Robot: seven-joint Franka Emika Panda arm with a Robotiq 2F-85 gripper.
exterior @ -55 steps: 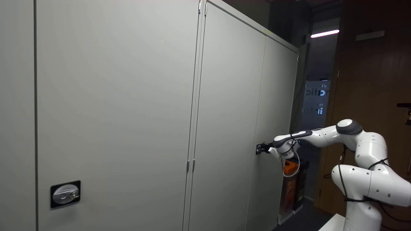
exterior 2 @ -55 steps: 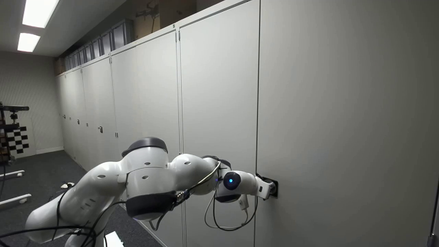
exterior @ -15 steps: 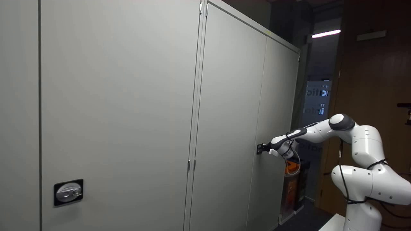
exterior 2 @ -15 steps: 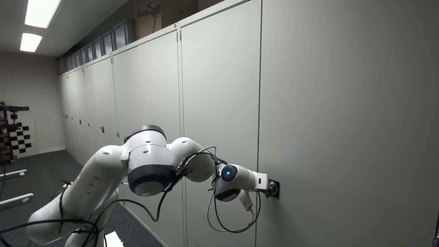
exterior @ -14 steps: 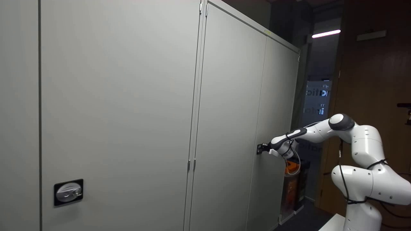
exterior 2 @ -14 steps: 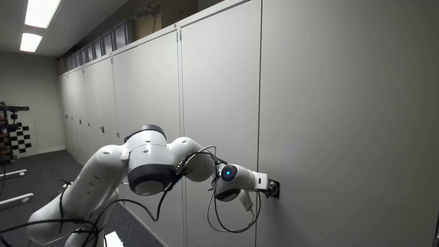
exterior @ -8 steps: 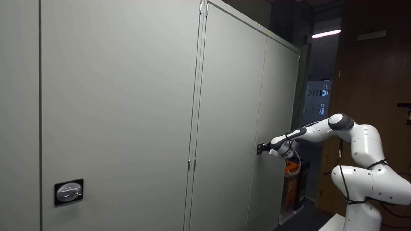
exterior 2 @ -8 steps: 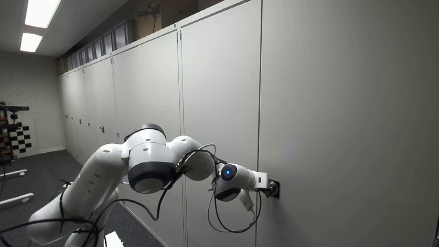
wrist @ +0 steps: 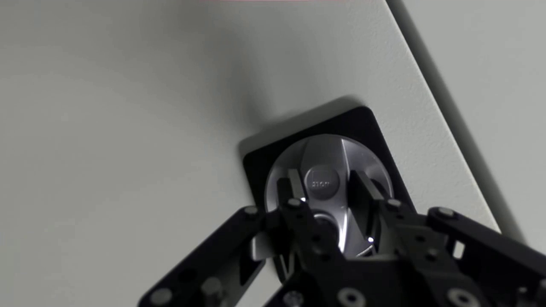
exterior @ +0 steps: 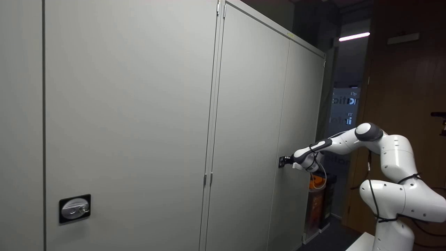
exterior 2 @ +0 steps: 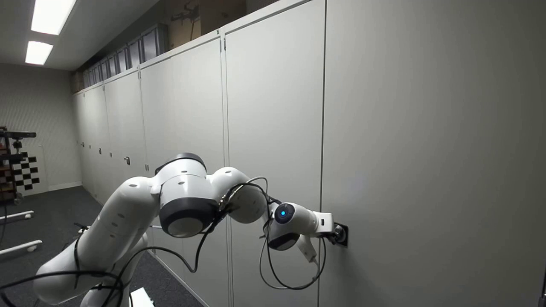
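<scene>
The gripper pinches the ridge of the round metal handle, which sits near the long edge of the grey door. The grip could slip if the gripper tilts, because the metal looks polished (the square black plate behind it seems matte, the door lightly grained).

Arm sharply bent, gripper forward with its fingers close together.
The elbow tops the bend in an exterior view, the forearm sloping to between 8 and 9 o'clock. In an exterior view, the wrist shows a blue light and aims at 3 o'clock. In the wrist view, the fingers point to 11 o'clock, roughly parallel, a narrow gap between them.
</scene>
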